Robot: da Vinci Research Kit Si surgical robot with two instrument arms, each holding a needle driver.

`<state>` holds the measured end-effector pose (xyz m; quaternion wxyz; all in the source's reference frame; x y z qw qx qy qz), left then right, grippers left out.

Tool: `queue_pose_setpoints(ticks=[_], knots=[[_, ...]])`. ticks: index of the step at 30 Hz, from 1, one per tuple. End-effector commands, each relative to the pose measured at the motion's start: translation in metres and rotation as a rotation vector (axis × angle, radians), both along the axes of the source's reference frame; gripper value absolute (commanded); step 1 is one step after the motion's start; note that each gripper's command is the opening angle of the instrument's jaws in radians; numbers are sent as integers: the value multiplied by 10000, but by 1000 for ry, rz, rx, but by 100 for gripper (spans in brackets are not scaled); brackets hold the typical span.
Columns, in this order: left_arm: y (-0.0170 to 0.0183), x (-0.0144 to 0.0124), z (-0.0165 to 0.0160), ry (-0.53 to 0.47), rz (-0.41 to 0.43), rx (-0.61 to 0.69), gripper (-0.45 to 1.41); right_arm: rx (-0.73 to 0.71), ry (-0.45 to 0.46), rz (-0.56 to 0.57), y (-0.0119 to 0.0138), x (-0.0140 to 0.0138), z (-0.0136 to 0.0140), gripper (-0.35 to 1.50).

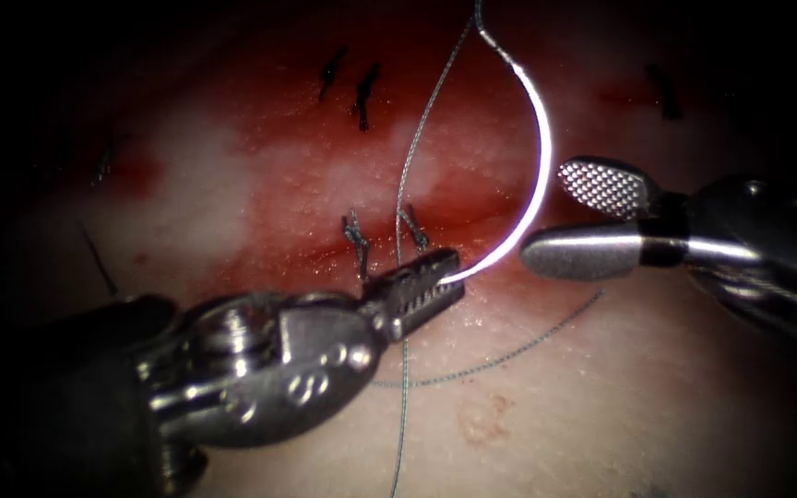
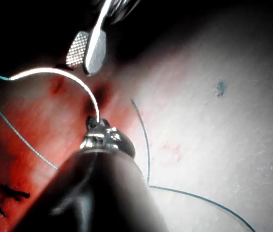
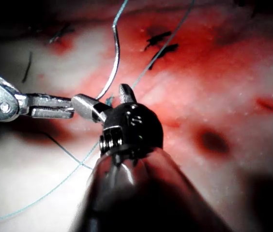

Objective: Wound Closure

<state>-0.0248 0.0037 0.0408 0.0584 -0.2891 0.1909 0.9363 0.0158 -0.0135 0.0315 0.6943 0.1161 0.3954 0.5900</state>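
Note:
My left tool [image 1: 435,281] comes in from the lower left, jaws shut on the curved needle [image 1: 539,138] right at its pointed end. The needle arcs up clear of the tissue [image 1: 657,397] to its tail, where the thread [image 1: 417,138] joins. My right tool [image 1: 560,217] stands with jaws open beside the needle's lower curve, holding nothing. The left wrist view shows the needle [image 2: 78,79] rising from the left tool [image 2: 95,123]. In the right wrist view, the right tool [image 3: 105,99] sits close to the needle [image 3: 114,63].
Two dark stitches [image 1: 357,235] sit over the red cut [image 1: 306,249] just behind the left tool's jaws. Further dark stitches [image 1: 362,92] lie beyond. A slack loop of thread [image 1: 509,355] lies on the pale tissue in front. Red fluid stains the middle.

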Motion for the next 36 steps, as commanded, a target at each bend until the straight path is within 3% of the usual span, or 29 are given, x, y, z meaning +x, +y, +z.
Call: queue_pose_setpoints(ticks=[1, 6, 11, 14, 19, 23, 24, 25, 26, 27, 30, 33, 34, 36], knots=[[-2, -4, 9, 25, 1, -7, -45, 5, -16, 6, 5, 5, 4, 123], [-15, -2, 24, 189, -37, -96, -45, 36, -134, 67, 11, 16, 7, 121], [-23, -17, 29, 299, -69, -178, -45, 27, -260, 94, 8, 48, 7, 113], [-29, -29, 34, 318, -82, -189, -45, 3, -347, 87, 4, 66, 14, 110], [-29, -27, 33, 312, -77, -189, -45, -36, -435, 56, 1, 68, 32, 106], [-29, -26, 31, 299, -69, -189, -45, -47, -455, 44, 1, 70, 36, 105], [-30, -26, 31, 300, -63, -192, -45, -48, -456, 45, 0, 71, 37, 99], [-30, -27, 30, 289, -50, -195, -45, -44, -466, 37, -1, 72, 38, 57], [-29, -27, 30, 284, -47, -195, -45, -52, -482, 27, -3, 73, 39, -5], [-29, -27, 29, 285, -40, -197, -45, -58, -500, 26, -3, 73, 39, -35], [-29, -25, 29, 285, -20, -203, -45, -69, -555, 22, 0, 72, 37, -35], [-26, -23, 27, 276, 24, -216, -45, -74, -554, 37, 2, 69, 34, -35], [-25, -22, 26, 270, 28, -216, -35, -77, -551, 40, 3, 68, 34, -35], [-24, -21, 25, 269, 29, -214, 31, -79, -541, 41, 4, 67, 33, -35]])
